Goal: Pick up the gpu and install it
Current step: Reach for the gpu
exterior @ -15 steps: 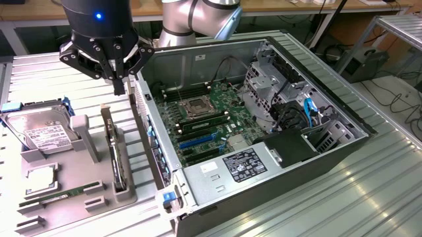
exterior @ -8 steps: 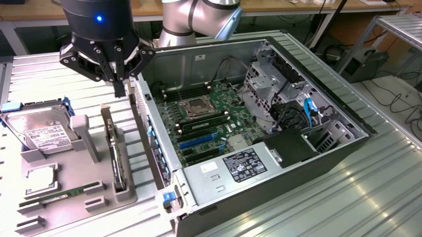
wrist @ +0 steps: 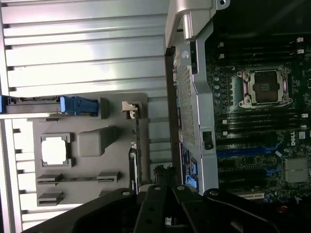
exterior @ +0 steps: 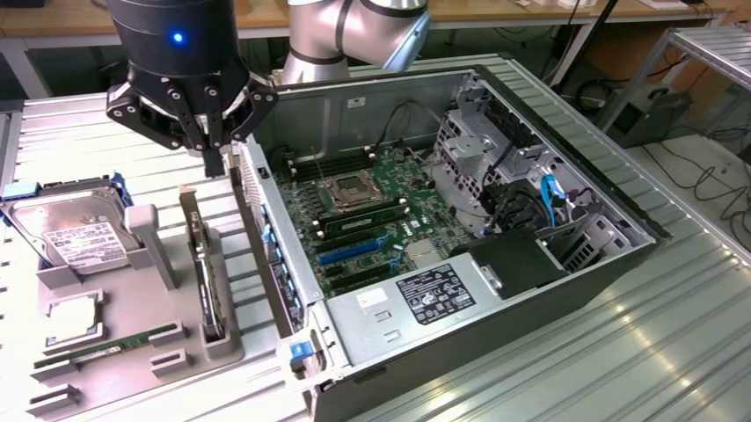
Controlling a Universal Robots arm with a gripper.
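The gripper (exterior: 215, 167) is hanging just above the upper end of the gpu (exterior: 207, 272), its fingers pressed together and gripping nothing. The gpu is standing on edge in a slot of the grey holder (exterior: 153, 255) on the desk (exterior: 657, 352) — just beside the open computer case (exterior: 493, 352). Labels on the hard drive (exterior: 70, 233) and the power supply (exterior: 428, 294) are carrying print too small to read.

My gripper (wrist: 167, 206) closed, near gpu (wrist: 134, 160) standing on edge in grey tray (wrist: 87, 104); CPU chip (wrist: 53, 150) there too; motherboard (wrist: 252, 131) alongside.
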